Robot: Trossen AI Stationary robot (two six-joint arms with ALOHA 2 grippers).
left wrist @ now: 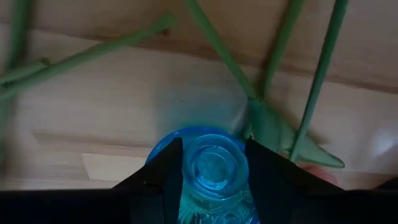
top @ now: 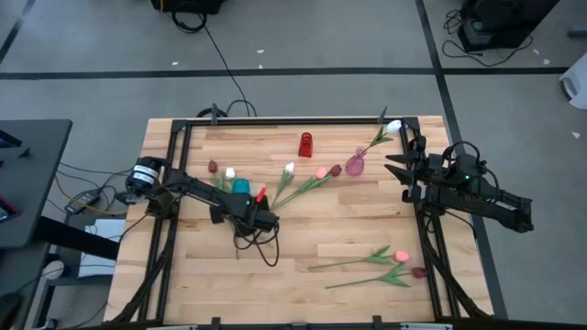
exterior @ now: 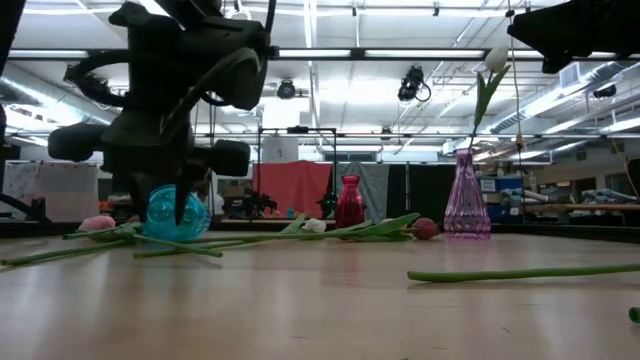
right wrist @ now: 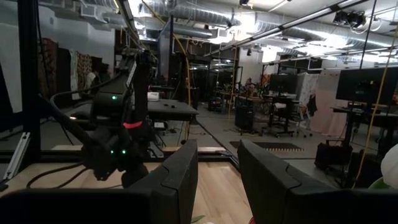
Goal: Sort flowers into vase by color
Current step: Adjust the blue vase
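Observation:
My left gripper (left wrist: 214, 177) points down over the blue glass vase (top: 240, 186), which lies among tulips left of the table's middle (exterior: 178, 212). A dark red tulip (top: 213, 167) and a white one (top: 229, 172) lie beside it. A white (top: 289, 169), a pink (top: 321, 172) and a dark red tulip (top: 336, 170) lie mid-table, stems crossing. More tulips (top: 402, 256) lie near the right corner. A white tulip (top: 394, 126) stands in the pink vase (top: 355, 165). My right gripper (top: 401, 170) waits open at the right edge, holding nothing (right wrist: 217, 171). My left gripper has the blue vase by its neck, just below the mouth (left wrist: 214, 163), pinched between its two fingers (left wrist: 165, 177). The fingers come from above, pointing down. The vase is tipped over, and its base (exterior: 178, 236) points to the far side of the table.
A red vase (top: 305, 144) stands at the far middle, empty. Green stems (left wrist: 217, 50) run across the wood close around the blue vase. A dark frame (top: 180, 156) borders the table. The near middle of the table (top: 303, 266) is bare wood.

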